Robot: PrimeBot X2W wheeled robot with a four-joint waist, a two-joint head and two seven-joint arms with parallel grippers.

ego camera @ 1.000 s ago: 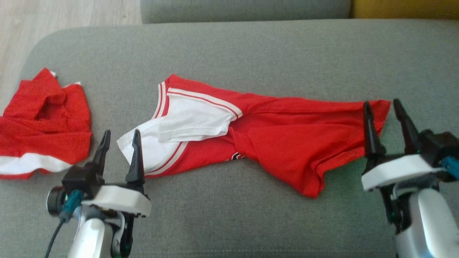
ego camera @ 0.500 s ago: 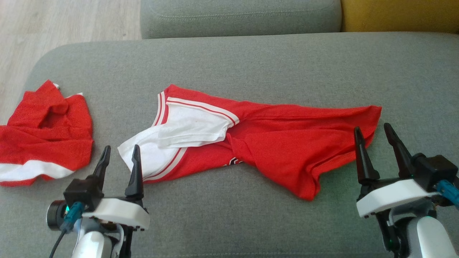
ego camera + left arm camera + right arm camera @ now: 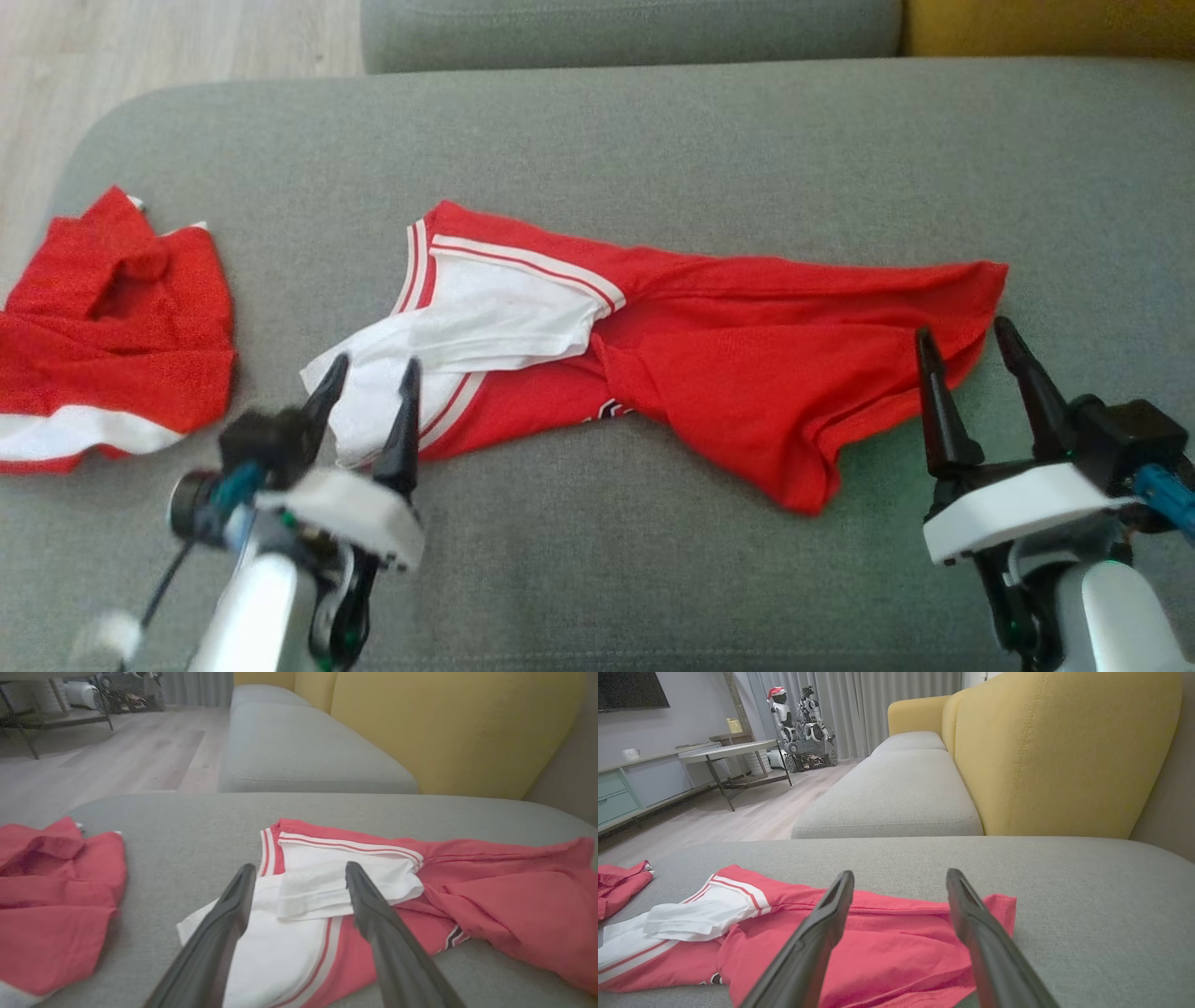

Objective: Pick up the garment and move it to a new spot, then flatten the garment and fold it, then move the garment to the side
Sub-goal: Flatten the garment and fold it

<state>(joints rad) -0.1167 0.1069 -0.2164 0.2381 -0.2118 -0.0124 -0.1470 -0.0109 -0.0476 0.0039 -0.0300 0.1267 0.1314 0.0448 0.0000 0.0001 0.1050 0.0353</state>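
- A long red sports garment of thin cloth lies in the middle of a wide grey sofa cushion.
- It is stretched out from left to right. It is bunched and twisted in the middle, so it is not flat.
- Its left end is white, with red and white stripes along the edges. A loose white flap lies folded on top there.
- Its right end is plain red and ends in a wide corner.
- A bit of dark and white print peeks out at the near edge. It is too small to read.
- The left pincer has its two dark fingers wide apart and holds nothing. Its tips are over the white end of the garment. I cannot tell if they touch it.
- The right pincer is wide apart too, and empty. Its tips are by the red right end.
- A crumpled red cloth with a white band lies well apart, at the cushion's left edge.
- A big yellow sofa back stands behind.
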